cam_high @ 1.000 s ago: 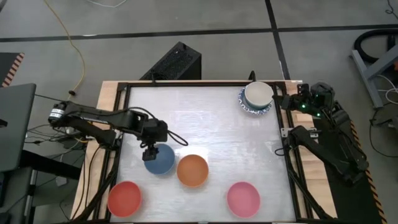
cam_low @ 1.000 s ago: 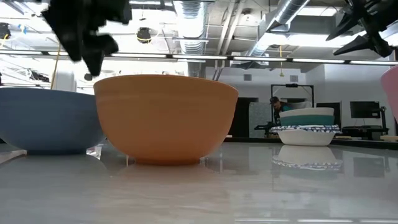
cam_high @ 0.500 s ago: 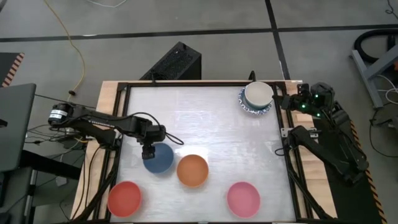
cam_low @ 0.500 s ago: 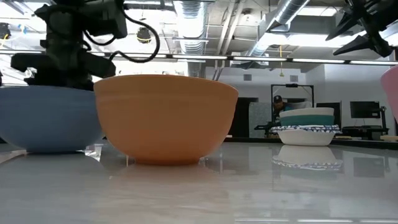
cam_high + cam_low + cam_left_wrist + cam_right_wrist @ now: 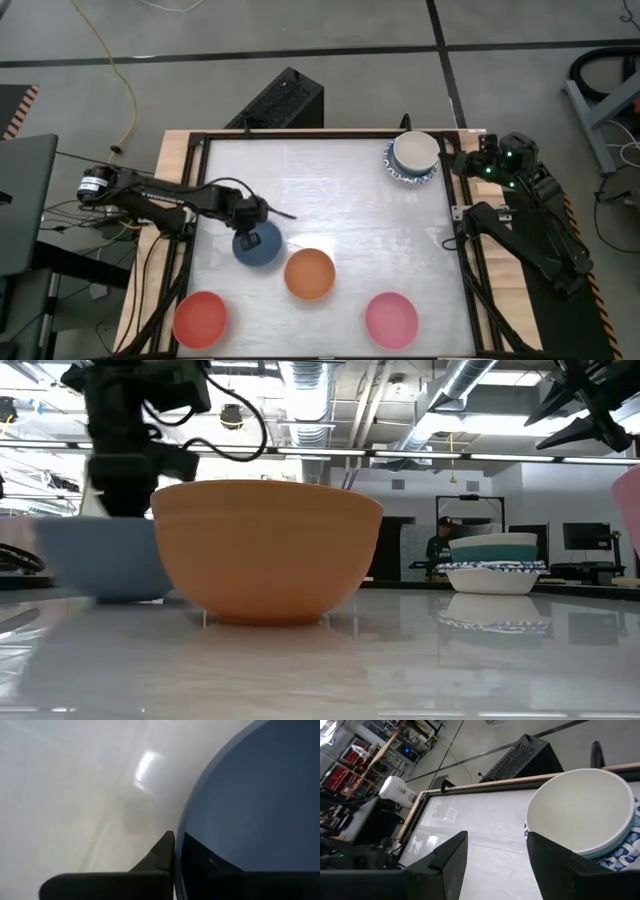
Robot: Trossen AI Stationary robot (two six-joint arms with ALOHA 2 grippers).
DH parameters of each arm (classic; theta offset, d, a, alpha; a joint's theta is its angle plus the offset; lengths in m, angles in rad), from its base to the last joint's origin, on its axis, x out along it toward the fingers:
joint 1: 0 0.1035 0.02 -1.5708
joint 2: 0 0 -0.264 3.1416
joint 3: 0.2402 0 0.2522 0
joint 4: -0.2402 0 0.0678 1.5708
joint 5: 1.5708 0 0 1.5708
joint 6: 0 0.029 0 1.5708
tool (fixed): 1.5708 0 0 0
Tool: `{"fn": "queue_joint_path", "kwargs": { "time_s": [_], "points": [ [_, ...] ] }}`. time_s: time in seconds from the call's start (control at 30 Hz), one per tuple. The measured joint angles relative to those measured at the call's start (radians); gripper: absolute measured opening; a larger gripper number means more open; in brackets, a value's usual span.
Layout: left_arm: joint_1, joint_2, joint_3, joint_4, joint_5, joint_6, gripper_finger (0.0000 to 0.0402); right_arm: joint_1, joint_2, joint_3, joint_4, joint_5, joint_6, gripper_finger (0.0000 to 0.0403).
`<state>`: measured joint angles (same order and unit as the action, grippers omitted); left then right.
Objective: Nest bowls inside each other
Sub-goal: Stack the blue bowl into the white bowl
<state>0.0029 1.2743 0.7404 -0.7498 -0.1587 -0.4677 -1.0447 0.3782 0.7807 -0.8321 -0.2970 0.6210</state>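
The blue bowl (image 5: pixel 259 248) stands left of the table's middle, and my left gripper (image 5: pixel 249 231) is shut on its rim. The low view shows that bowl (image 5: pixel 105 560) behind the orange bowl (image 5: pixel 265 550), under the dark left gripper (image 5: pixel 120 495). At the far right a cream bowl (image 5: pixel 580 810) sits in a teal one (image 5: pixel 602 853) on white blue-patterned bowls (image 5: pixel 398 172). My right gripper (image 5: pixel 495 865) waits open, level, just right of that stack. My left gripper holds the blue bowl by its rim (image 5: pixel 176 851) on the side toward the table's far left. One finger (image 5: pixel 159 857) is outside the wall and the other inside the hollow. The fingers come steeply from above. Whether the base is off the table cannot be told.
The orange bowl (image 5: pixel 309 274) stands just right of the blue one. A red bowl (image 5: pixel 200 318) sits at the near left and a pink bowl (image 5: pixel 390 318) at the near right. Bare tabletop (image 5: pixel 320 190) lies between the left gripper and the stack.
My left gripper has come down onto the blue bowl's rim, rolled about its own axis and shut on it. The blue bowl has shifted a little toward the table's far edge. The right arm has kept still.
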Motion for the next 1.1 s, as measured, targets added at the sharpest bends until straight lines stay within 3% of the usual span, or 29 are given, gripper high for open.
{"fn": "queue_joint_path", "kwargs": {
  "time_s": [0.27, 0.4, 0.57, 0.8, 0.97, 1.1],
  "points": [
    [0.066, 0.002, 0.180, 0.035, -0.330, -0.042, 0.0000, 0.000, 0.001, 0.000, 0.045, 0.015, -0.013, 0.0224],
    [0.100, 0.002, 0.281, 0.177, -0.510, 0.017, 0.0000, 0.014, 0.006, 0.000, 0.149, -0.025, -0.051, 0.0224],
    [0.137, 0.002, 0.360, 0.521, -0.573, 0.261, 0.0000, 0.081, 0.022, 0.000, 0.364, -0.047, -0.070, 0.0224],
    [0.156, 0.059, 0.364, 1.112, -0.618, 0.783, 0.0000, 0.221, 0.095, 0.000, 0.645, -0.026, -0.188, 0.0224],
    [0.164, 0.156, 0.364, 1.342, -0.730, 0.998, 0.0000, 0.344, 0.199, 0.000, 0.715, 0.117, -0.289, 0.0224],
    [0.177, 0.232, 0.384, 1.392, -0.831, 1.058, 0.0000, 0.461, 0.296, 0.028, 0.715, 0.349, -0.402, 0.0224]
  ]
}}
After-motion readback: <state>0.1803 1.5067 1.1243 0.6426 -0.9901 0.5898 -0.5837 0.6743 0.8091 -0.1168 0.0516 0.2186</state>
